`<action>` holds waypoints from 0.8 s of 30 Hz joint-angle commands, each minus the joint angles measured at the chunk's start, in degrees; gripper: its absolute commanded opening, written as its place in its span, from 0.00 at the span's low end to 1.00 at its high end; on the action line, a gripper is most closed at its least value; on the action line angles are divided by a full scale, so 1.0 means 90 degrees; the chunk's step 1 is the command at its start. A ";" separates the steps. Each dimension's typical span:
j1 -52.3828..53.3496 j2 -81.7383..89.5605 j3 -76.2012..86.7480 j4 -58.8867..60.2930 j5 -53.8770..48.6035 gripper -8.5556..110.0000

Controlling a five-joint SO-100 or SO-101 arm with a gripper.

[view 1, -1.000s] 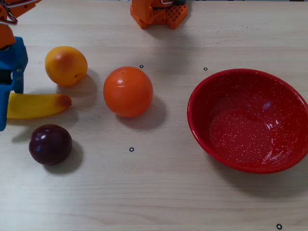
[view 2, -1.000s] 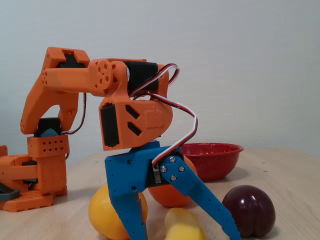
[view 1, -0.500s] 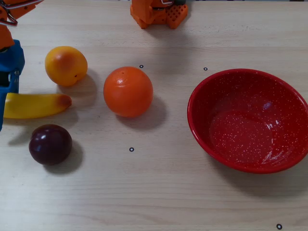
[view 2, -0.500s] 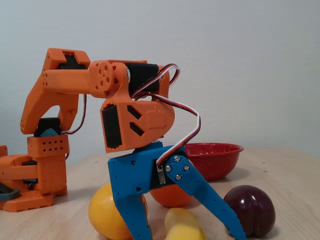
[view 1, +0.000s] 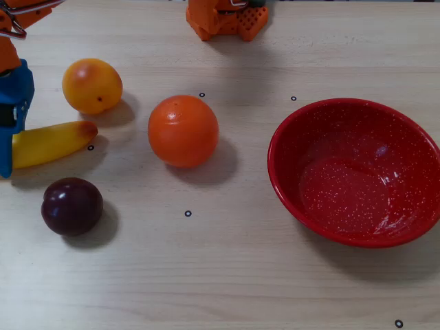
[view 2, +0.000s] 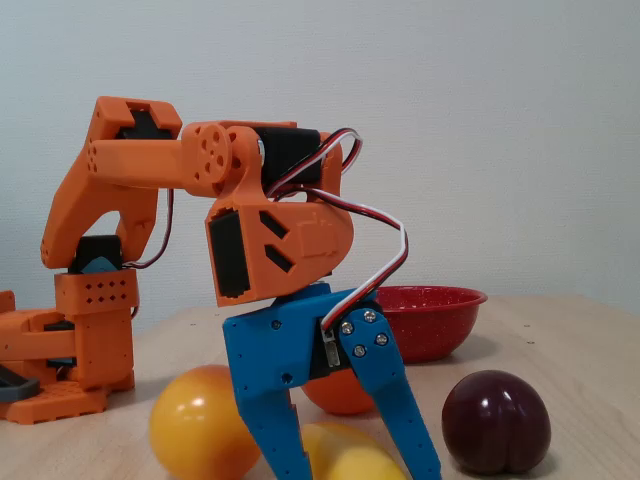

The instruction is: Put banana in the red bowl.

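A: Where does the banana (view 1: 48, 143) lie?

B: At the left edge of the overhead frame, flat on the desk (view 1: 227, 275), its reddish tip pointing toward the middle. The yellow-orange fruit (view 1: 92, 85) sits just above it, the dark plum (view 1: 71, 205) just below, and the orange (view 1: 183, 130) further right.

A: And the end effector (view 2: 345, 470)?

B: In the fixed view its blue fingers (view 2: 392, 390) are spread apart, straddling the banana low in the frame. Open, I'd say, and not yet clamped; the fingertips are cut off by the bottom edge, so contact is unclear.

A: So how should it do the grasp well?

B: Keep the fingers across the banana's narrow width, settle low enough to catch the body rather than the glossy top, then close firmly. The plastic looks slippery, so a grip nearer the middle would balance it better.

A: Then?

B: Lift clear of the orange before swinging to the red bowl (view 1: 289, 172) at the right of the overhead frame, which is empty.
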 commanded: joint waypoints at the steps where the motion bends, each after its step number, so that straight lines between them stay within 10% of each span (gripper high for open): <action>1: 0.0020 0.0088 -0.0264 0.0166 -0.0225 0.07; 24: -0.0146 0.0225 -0.0811 0.0977 -0.0088 0.07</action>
